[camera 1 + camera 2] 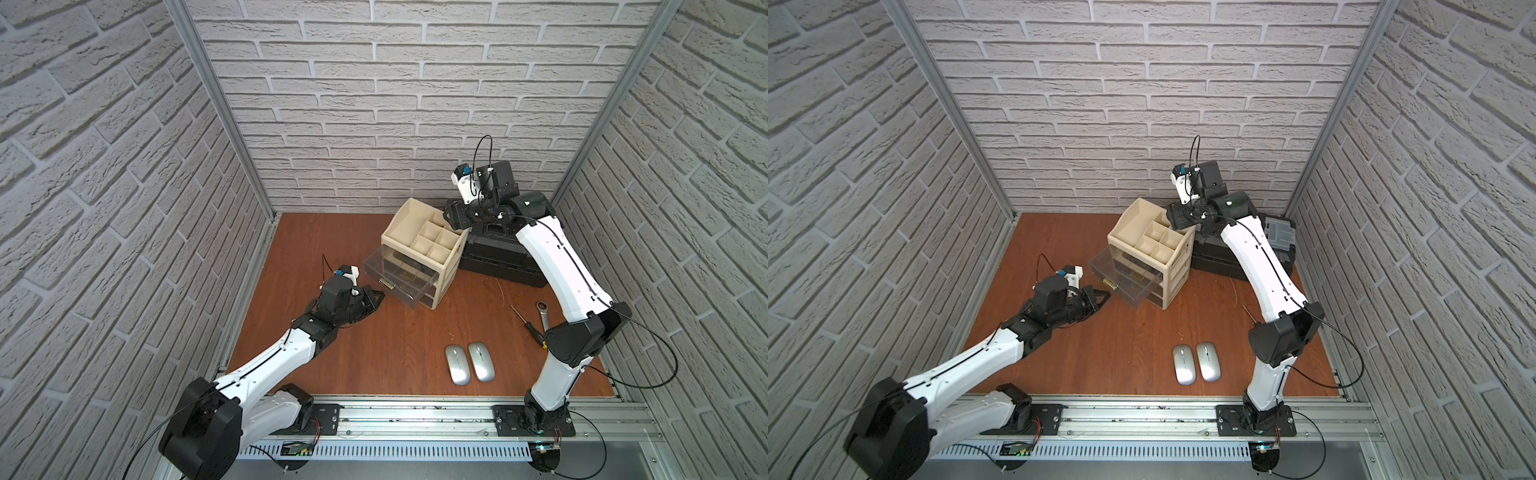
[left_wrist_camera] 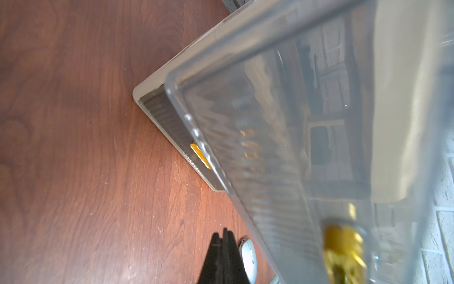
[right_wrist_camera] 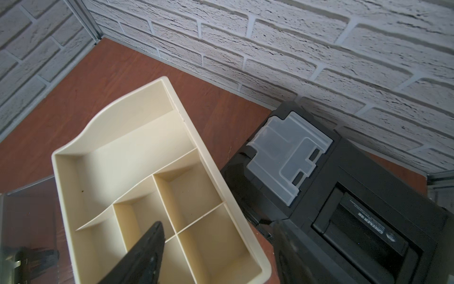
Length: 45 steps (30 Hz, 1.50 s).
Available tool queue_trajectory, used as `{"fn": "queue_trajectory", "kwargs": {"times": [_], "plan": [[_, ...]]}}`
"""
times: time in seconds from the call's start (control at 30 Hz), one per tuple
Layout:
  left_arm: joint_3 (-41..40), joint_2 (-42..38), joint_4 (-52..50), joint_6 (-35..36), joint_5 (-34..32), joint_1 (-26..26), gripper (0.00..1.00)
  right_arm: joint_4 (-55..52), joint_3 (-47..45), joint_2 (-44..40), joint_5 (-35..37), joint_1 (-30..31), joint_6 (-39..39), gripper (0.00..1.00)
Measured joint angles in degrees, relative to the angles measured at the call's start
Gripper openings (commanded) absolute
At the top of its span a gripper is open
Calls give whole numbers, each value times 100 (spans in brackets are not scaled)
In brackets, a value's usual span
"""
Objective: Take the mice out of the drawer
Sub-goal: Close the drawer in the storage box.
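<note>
Silver shells first: two slim oval wireless mice [image 1: 457,364] lie side by side, just apart, on the brown wood-grain table [image 1: 332,357]. They sit near its front edge, toward the right corner, with their long axes running roughly front to back. Whether more sit in the clear plastic drawer [image 1: 401,293] cannot be told. Something dark shows through its wall, too dim to name. That top drawer stands open from the beige plastic organiser [image 1: 451,266] near the back edge, its mouth turned toward the left-front. The left gripper [image 1: 379,296] is clenched on nothing, tips just beside the drawer's front panel and under its gold handle [image 1: 386,284]. The wrist view shows the fingers pressed together, with one mouse well beyond them. The right gripper [image 3: 217,223] hangs over the organiser's back corner, jaws spread and empty. One finger is above a tray cell, the other above the black plastic toolbox [image 3: 356,196]. Judgement: any reach into the drawer goes down from above, and the left gripper is the nearer.
</note>
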Motion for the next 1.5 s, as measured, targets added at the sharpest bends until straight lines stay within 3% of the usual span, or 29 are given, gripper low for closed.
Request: {"fn": "queue_trajectory", "kwargs": {"times": [0.23, 0.4, 0.6, 0.9, 1.5], "plan": [[15, -872, -1154, 306, 186, 365, 0, -35, 400, 452, -778, -374, -111, 60], [131, -1029, -1292, 608, 686, 492, 0, -98, 791, 901, -1202, -452, -129, 51], [170, -649, -780, 732, 1222, 483, 0, -109, 852, 1237, -1578, -452, -105, 40], [485, 140, 31, 776, 1499, 321, 0, -129, 846, 1353, -1808, -428, -133, 23], [1167, 1502, 981, 774, 1513, 140, 0, 232, 411, 1150, -2004, -385, -256, 17]]}}
